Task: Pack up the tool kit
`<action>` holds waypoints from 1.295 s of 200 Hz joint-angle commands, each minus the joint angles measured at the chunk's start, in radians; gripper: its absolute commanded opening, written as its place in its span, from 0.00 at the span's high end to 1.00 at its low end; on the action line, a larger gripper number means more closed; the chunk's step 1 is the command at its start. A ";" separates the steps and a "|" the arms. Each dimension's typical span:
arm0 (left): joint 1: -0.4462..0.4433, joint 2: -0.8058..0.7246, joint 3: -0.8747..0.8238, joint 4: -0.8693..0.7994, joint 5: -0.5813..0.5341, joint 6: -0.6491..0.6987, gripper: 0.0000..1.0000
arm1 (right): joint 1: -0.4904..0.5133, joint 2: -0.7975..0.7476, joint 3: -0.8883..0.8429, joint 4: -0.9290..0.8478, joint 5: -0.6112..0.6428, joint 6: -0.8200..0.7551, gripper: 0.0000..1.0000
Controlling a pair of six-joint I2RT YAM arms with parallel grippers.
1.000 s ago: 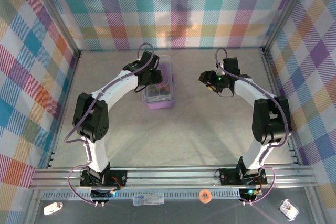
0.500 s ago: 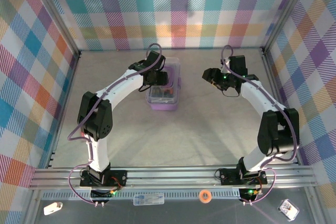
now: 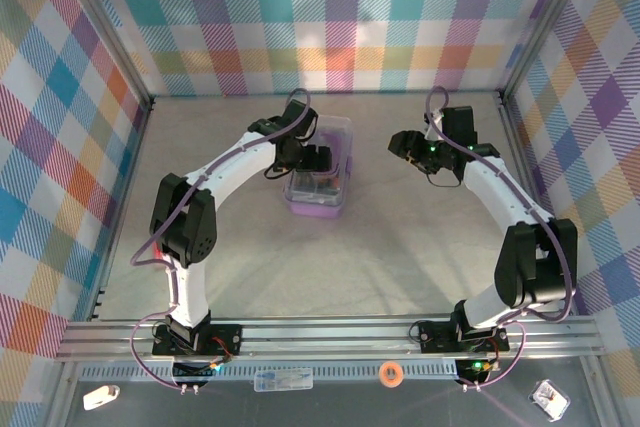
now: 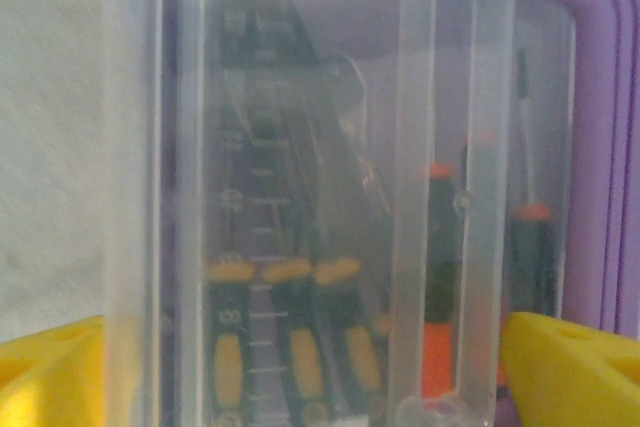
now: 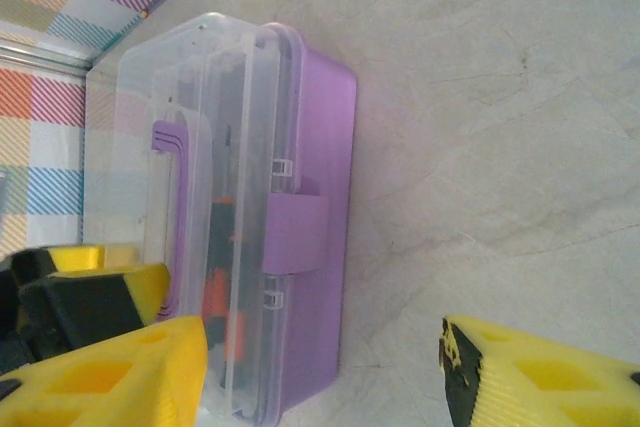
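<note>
From the near edge of the table (image 3: pixel 400 267), both arms reach toward its far middle. There the small lilac-purple plastic case with a clear hinged lid (image 3: pixel 322 199) stands with the lid down, its long axis running near to far. The left gripper (image 3: pixel 312 159) hangs directly over the lid, jaws spread wide and holding nothing. Thin orange- and black-handled screwdrivers (image 4: pixel 437 337) lie inside beneath it. The right gripper (image 3: pixel 400 144), jaws apart and empty, sits beside the case toward the right edge. It faces the long side bearing the purple latch (image 5: pixel 298 235), so it seems better placed for that latch.
</note>
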 commanded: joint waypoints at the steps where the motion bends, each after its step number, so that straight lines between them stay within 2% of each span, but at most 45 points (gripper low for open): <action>1: -0.027 -0.005 0.019 -0.109 0.102 -0.035 0.00 | -0.006 -0.041 -0.014 -0.012 -0.004 -0.022 0.36; 67: -0.010 -0.097 0.056 -0.139 -0.004 0.009 0.00 | -0.006 -0.066 0.007 -0.046 -0.007 -0.035 0.35; 120: 0.003 -0.320 0.015 -0.098 -0.132 0.073 0.00 | -0.006 -0.110 0.057 -0.105 0.002 -0.067 0.31; 147: 0.003 -0.510 -0.144 0.040 -0.196 0.082 0.00 | -0.004 -0.151 0.072 -0.122 -0.017 -0.094 0.25; 161: 0.003 -0.637 -0.279 0.145 -0.231 0.072 0.00 | -0.002 -0.188 0.069 -0.120 -0.023 -0.105 0.00; 173: 0.001 -0.740 -0.399 0.223 -0.275 0.068 0.00 | 0.005 -0.231 0.061 -0.117 -0.017 -0.115 0.01; 186: -0.004 -0.834 -0.507 0.264 -0.394 0.049 0.00 | 0.025 -0.289 0.040 -0.105 0.011 -0.138 0.01; 201: -0.006 -0.917 -0.603 0.268 -0.545 0.028 0.00 | 0.048 -0.361 -0.002 -0.093 0.091 -0.101 0.01; 210: -0.006 -0.955 -0.655 0.272 -0.599 0.038 0.00 | 0.067 -0.402 -0.061 -0.035 0.159 -0.109 0.01; 223: -0.006 -0.998 -0.729 0.324 -0.577 0.097 0.00 | 0.078 -0.438 -0.165 0.083 0.242 -0.188 0.01; 240: -0.003 -1.011 -0.835 0.470 -0.566 0.176 0.00 | 0.078 -0.430 -0.218 0.097 0.398 -0.267 0.01; 259: 0.005 -0.961 -0.918 0.569 -0.590 0.301 0.00 | 0.077 -0.409 -0.238 0.123 0.401 -0.401 0.01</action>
